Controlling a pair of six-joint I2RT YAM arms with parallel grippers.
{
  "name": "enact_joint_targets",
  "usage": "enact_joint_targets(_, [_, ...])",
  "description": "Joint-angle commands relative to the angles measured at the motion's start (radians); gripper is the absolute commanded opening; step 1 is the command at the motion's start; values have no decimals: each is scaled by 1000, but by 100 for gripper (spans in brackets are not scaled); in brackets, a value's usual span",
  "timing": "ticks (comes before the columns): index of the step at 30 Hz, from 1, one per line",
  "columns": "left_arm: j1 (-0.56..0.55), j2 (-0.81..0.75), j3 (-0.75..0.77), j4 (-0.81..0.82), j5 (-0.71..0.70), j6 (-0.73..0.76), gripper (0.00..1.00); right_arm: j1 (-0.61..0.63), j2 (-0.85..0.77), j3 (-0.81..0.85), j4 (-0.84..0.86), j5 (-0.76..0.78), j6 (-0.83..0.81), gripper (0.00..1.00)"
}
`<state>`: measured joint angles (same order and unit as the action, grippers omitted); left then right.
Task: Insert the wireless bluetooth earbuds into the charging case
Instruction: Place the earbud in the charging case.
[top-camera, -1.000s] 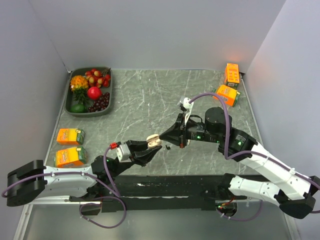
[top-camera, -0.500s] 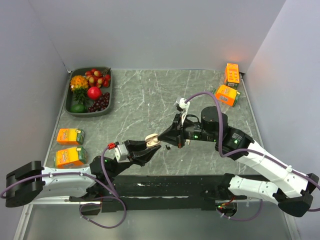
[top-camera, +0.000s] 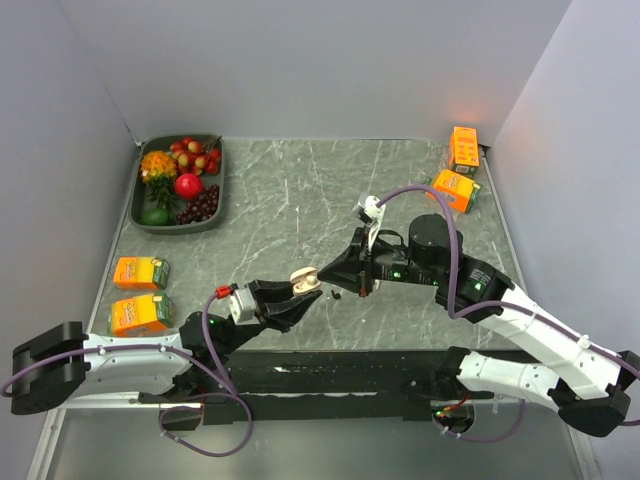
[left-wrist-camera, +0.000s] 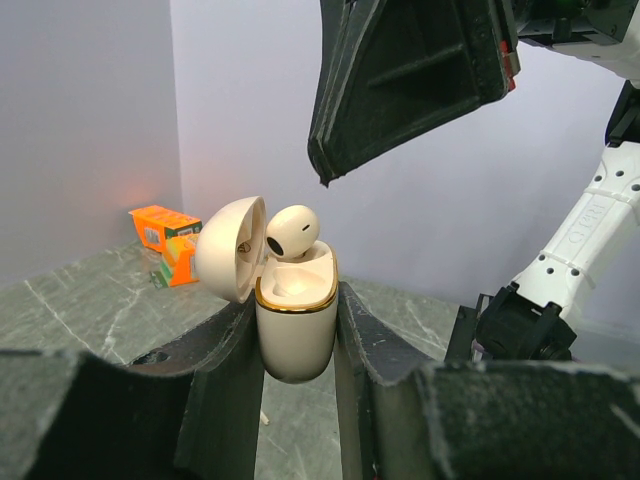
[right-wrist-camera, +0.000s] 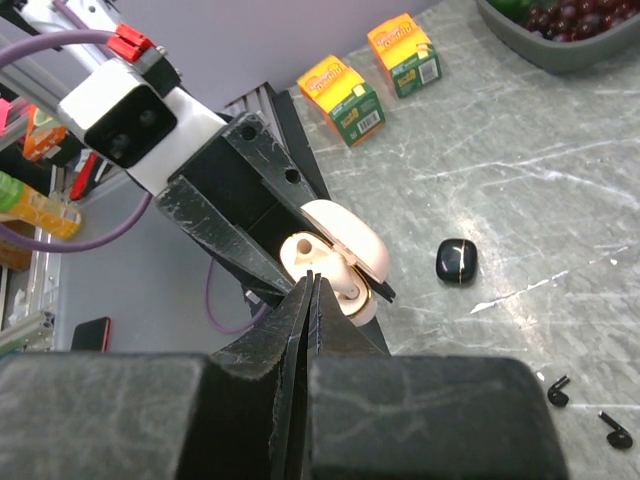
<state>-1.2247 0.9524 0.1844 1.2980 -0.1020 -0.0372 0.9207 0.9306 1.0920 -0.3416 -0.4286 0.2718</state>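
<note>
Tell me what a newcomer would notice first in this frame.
An open cream case stands clamped in the left gripper above the table's near middle, with a cream earbud poking out of it. The shut right gripper hangs just over that earbud. A closed black case and two tiny black earbuds lie loose on the table nearby.

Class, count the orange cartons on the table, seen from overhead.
4. Left edge: rear left carton, front left carton. Far right corner: rear right carton, front right carton. Others may be hidden.
</note>
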Motion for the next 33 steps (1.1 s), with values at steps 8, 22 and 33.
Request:
enact_joint_targets(8, [1, 0, 10, 144, 15, 5, 1, 7, 31, -4, 55, -41, 10, 0])
enact_joint_targets(22, [-1, -23, 15, 115, 13, 19, 1, 17, 8, -24, 22, -26, 7, 0])
enact_joint_targets(33, [-1, -17, 7, 126, 19, 3, 1, 17, 17, 14, 35, 56, 1, 0])
